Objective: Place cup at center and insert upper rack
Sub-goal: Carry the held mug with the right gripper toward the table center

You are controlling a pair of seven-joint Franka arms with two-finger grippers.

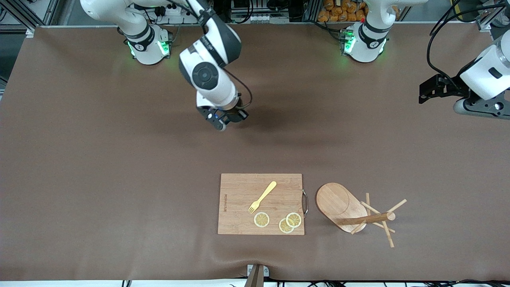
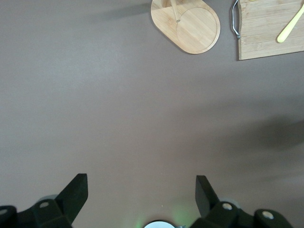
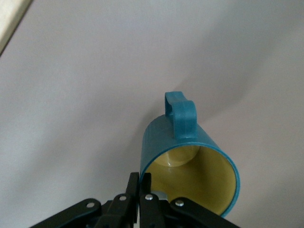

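Note:
My right gripper hangs over the brown table, above a spot farther from the front camera than the cutting board. In the right wrist view its fingers are shut on the rim of the teal cup. The cup's yellow inside faces the camera and its handle points away from the fingers. In the front view the hand hides the cup. The wooden mug tree stands upright beside the cutting board, toward the left arm's end. My left gripper waits high at that end, open and empty.
A rectangular wooden cutting board with a metal handle lies near the front edge. It carries a yellow fork and three lemon slices. The left wrist view shows the mug tree's oval base and the board's corner.

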